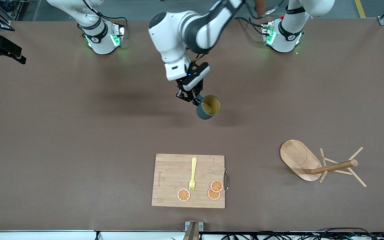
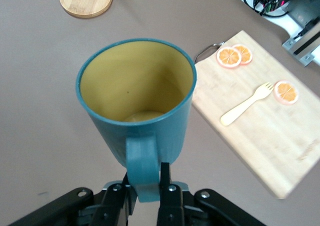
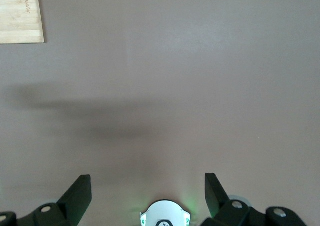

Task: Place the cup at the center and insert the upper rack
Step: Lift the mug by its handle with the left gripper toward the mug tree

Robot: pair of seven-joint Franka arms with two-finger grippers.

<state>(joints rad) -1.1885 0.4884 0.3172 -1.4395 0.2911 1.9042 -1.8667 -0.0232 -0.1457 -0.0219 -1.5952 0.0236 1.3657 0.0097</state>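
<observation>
My left end effector [image 2: 148, 196] is clamped on the loop handle of the cup [image 2: 137, 98], holding it up over the middle of the bench [image 1: 78, 140], its mouth tipped toward the front camera. My right end effector [image 3: 148, 196] waits with fingers spread wide over bare bench. The upper rack [image 1: 315, 165] lies toppled on its side near the left arm's end of the bench. A cutting board [image 1: 172, 181] carries a fork [image 1: 193, 175] and orange slices [image 1: 216, 190].
</observation>
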